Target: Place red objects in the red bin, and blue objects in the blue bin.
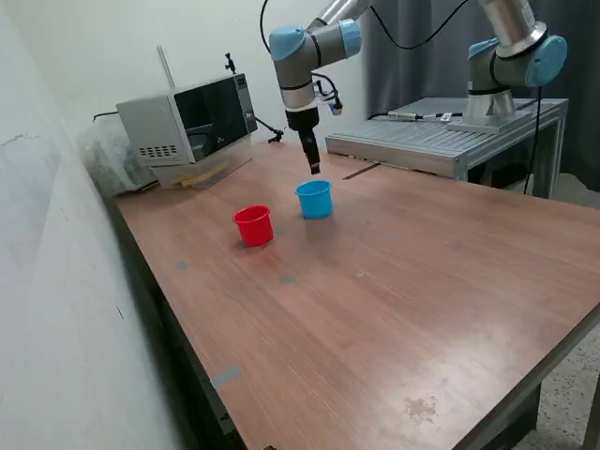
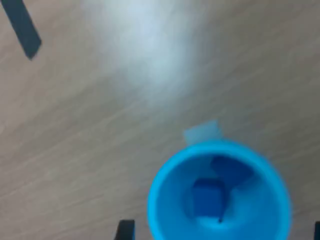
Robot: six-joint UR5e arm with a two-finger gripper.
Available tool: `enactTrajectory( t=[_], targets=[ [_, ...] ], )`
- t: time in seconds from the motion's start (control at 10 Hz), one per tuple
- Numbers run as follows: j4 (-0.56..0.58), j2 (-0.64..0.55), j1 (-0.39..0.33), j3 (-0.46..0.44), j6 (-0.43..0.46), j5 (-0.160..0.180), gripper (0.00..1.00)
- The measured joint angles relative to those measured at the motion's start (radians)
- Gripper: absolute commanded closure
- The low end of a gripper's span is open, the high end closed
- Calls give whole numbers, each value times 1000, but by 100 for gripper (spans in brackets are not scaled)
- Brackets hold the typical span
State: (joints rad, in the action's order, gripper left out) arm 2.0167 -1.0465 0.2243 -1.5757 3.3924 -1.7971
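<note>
The blue bin [image 1: 314, 199] is a light blue cup standing upright on the wooden table, with the red bin [image 1: 253, 226], a red cup, beside it toward the exterior view's left. My gripper [image 1: 314, 169] hangs just above the blue bin's far rim. From the wrist, I look down into the blue bin [image 2: 165, 200] and see two blue objects inside: one cube [image 2: 207, 197] and a second [image 2: 231, 170] behind it. The dark fingertips [image 2: 125, 231] stand wide apart with nothing held, so the gripper is open. No red objects show in the wrist view.
A grey microwave-like box [image 1: 187, 127] stands at the table's back corner. A metal platform [image 1: 441, 136] with a second arm's base [image 1: 506, 66] sits behind the table. A wall runs along the exterior view's left. A black tape strip [image 2: 25, 27] lies on the wood.
</note>
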Motion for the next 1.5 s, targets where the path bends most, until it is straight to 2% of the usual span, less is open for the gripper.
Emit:
enactTrajectory(
  t=[0.2,0.4,0.6,0.9,1.2,1.5],
  targets=[
    [-94,-119,-69,-63,-3,12,0],
    [-185,-287,-159,-165,-15,27,0],
    [-303,-416,-217,-229,-35,55,0],
    [-411,-554,-242,-282,-43,103,0],
    [-562,-685,-244,-291,-44,111,0],
    [-769,-728,-231,-271,-44,107,0]
  ],
)
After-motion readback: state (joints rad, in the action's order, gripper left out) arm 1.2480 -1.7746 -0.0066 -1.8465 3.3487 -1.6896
